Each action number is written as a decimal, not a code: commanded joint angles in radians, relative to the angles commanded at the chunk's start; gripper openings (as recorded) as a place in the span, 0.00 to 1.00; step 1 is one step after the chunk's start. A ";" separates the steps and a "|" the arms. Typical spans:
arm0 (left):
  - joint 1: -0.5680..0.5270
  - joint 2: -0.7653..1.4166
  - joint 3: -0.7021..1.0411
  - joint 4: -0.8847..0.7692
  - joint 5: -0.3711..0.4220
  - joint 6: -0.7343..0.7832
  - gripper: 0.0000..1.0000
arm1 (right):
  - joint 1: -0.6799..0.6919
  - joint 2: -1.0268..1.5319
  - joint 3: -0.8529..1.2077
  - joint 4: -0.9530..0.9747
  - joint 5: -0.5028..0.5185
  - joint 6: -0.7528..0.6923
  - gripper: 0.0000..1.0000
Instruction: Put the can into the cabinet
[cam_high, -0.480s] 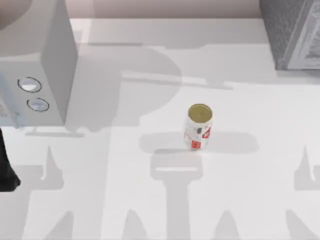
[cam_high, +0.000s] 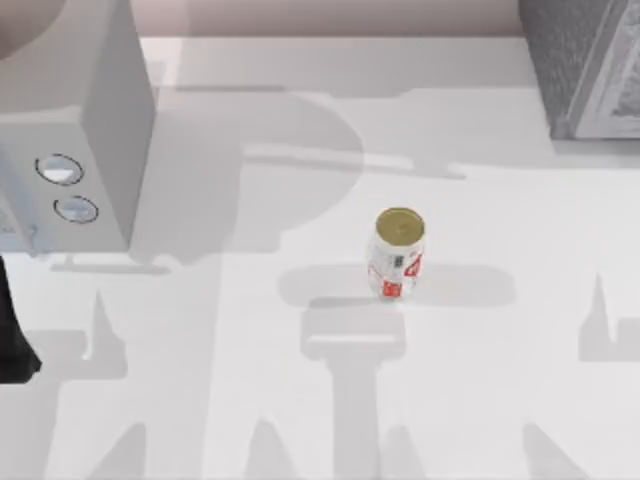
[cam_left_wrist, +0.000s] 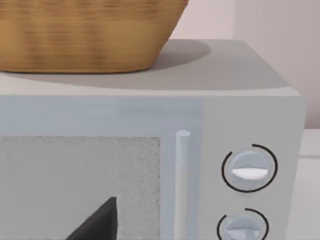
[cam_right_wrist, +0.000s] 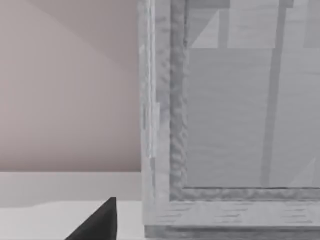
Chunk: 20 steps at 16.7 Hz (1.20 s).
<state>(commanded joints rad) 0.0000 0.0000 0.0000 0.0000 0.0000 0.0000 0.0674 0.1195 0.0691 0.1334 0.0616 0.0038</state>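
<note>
**Desk:** Where is your target?

**Caption:** The small white cylindrical can (cam_high: 398, 253) with red markings and a dull gold round top stands upright on the white table (cam_high: 480, 400) near its middle — alone, touching nothing, clear of both arms. You see a black part of the left arm (cam_high: 12, 335) at the table's left edge, well apart from the can.

**Desk:** And what lies ahead of your grippers?

**Caption:** Ahead of the left gripper (cam_left_wrist: 97, 222), close in, is the pale grey microwave oven (cam_left_wrist: 150, 120) with two round dials (cam_left_wrist: 249, 169) and an upright handle (cam_left_wrist: 182, 185); a woven tan basket (cam_left_wrist: 85, 35) sits on its top. The right gripper (cam_right_wrist: 97, 222) faces the grey box-shaped cabinet (cam_right_wrist: 230, 115), just beside its front corner. One dark fingertip of each gripper shows — whether the fingers are apart or together, you cannot tell.
</note>
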 joint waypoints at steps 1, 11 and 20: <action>0.000 0.000 0.000 0.000 0.000 0.000 1.00 | 0.022 0.051 0.013 0.035 0.022 0.001 1.00; 0.000 0.000 0.000 0.000 0.000 0.000 1.00 | 0.330 0.809 0.203 0.544 0.338 0.003 1.00; 0.000 0.000 0.000 0.000 0.000 0.000 1.00 | 0.653 1.618 0.415 1.099 0.674 0.002 1.00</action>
<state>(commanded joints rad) 0.0000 0.0000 0.0000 0.0000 0.0000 0.0000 0.7201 1.7372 0.4844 1.2326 0.7358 0.0054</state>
